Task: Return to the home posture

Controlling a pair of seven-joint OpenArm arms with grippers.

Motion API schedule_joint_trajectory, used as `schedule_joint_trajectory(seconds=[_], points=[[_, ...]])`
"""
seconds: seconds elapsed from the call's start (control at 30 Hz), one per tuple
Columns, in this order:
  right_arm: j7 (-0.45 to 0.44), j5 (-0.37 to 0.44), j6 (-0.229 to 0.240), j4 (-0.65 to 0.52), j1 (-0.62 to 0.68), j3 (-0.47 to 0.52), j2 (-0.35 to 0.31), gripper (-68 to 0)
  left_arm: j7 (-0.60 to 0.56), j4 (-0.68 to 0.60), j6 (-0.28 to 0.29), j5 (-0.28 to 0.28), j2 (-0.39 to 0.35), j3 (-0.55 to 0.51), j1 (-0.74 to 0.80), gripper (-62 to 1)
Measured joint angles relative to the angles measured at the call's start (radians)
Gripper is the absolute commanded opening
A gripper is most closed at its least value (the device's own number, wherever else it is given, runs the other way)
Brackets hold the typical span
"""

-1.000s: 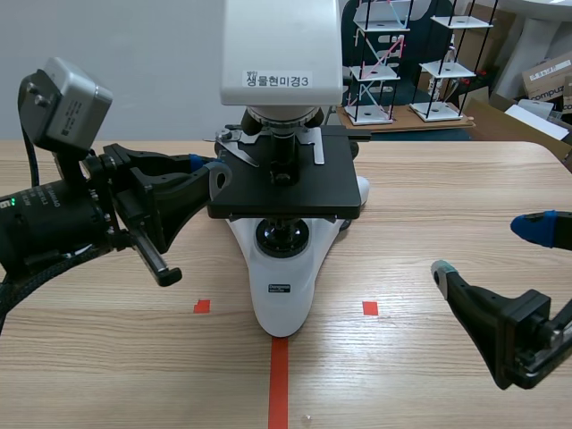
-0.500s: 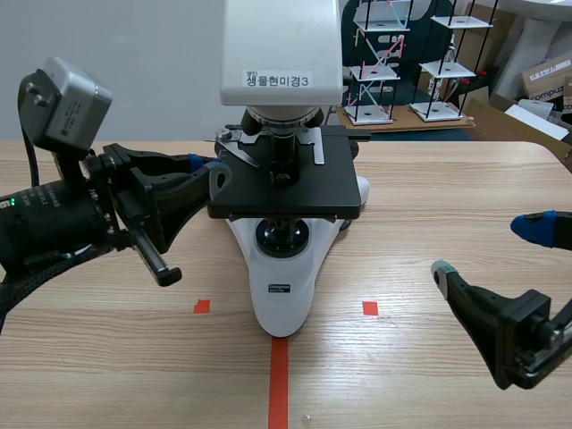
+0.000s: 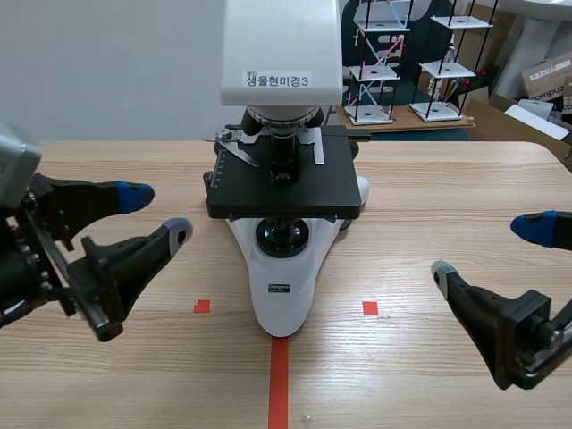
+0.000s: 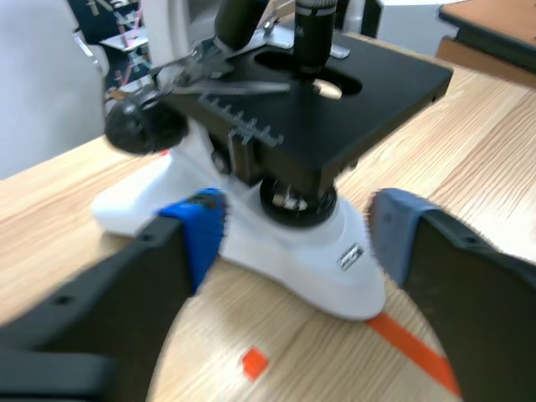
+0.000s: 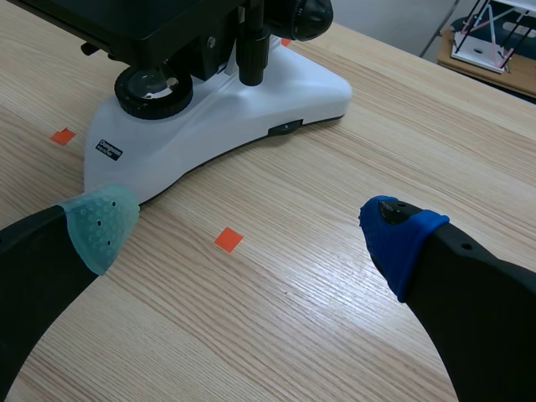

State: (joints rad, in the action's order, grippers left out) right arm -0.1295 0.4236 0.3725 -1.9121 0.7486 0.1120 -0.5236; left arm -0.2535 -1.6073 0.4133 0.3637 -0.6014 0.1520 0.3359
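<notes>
I have both arms low, one on either side of the microscope (image 3: 281, 277), and neither touches it. The left gripper (image 3: 156, 214) sits to the microscope's left, about level with its black stage (image 3: 286, 192). Its fingers are spread wide with nothing between them. The right gripper (image 3: 489, 250) sits well to the microscope's right, nearer me than the stage, and it is just as wide and empty.

To settle into home cleanly, I judge that each arm should draw straight away from the microscope rather than swing across it. I would leave the fingers spread as they are. The left gripper looks closer to the microscope than the right one, so I would mind the stage corner on that side.

Only the scene view shows both grippers at once, so I can compare their spacing about the microscope there. The left wrist view shows the microscope's flank, with the black focus knob (image 4: 138, 130) beside the stage. The right wrist view looks down on the lamp lens (image 5: 151, 90) in the base and an orange square mark (image 5: 228, 240) on bare wood beside that base.
</notes>
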Motion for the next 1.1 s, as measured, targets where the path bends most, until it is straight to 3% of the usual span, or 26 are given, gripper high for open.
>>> schedule_joint_trajectory(seconds=[0.13, 0.23, 0.33, 0.7, 1.1], points=[[0.000, 0.000, 0.000, 0.000, 0.000, 0.000, 0.000, -9.8, -0.010, -0.079, 0.000, -0.050, 0.000, -0.099, 0.132, -3.7], [0.000, 0.000, 0.000, 0.000, 0.000, 0.000, 0.000, -9.8, -0.010, -0.146, 0.002, -0.092, 0.000, -0.153, 0.220, -1.6], [0.000, 0.000, 0.000, 0.000, 0.000, 0.000, 0.000, -9.8, -0.010, -0.196, 0.003, -0.098, 0.000, -0.195, 0.298, 1.3], [0.000, 0.000, 0.000, 0.000, 0.000, 0.000, 0.000, -9.8, -0.011, -0.261, -0.046, -0.097, 0.000, -0.244, 0.479, 1.4], [0.000, 0.000, 0.000, 0.000, 0.000, 0.000, 0.000, -9.8, -0.013, -0.262, -0.047, -0.090, 0.000, -0.249, 0.484, 1.4]])
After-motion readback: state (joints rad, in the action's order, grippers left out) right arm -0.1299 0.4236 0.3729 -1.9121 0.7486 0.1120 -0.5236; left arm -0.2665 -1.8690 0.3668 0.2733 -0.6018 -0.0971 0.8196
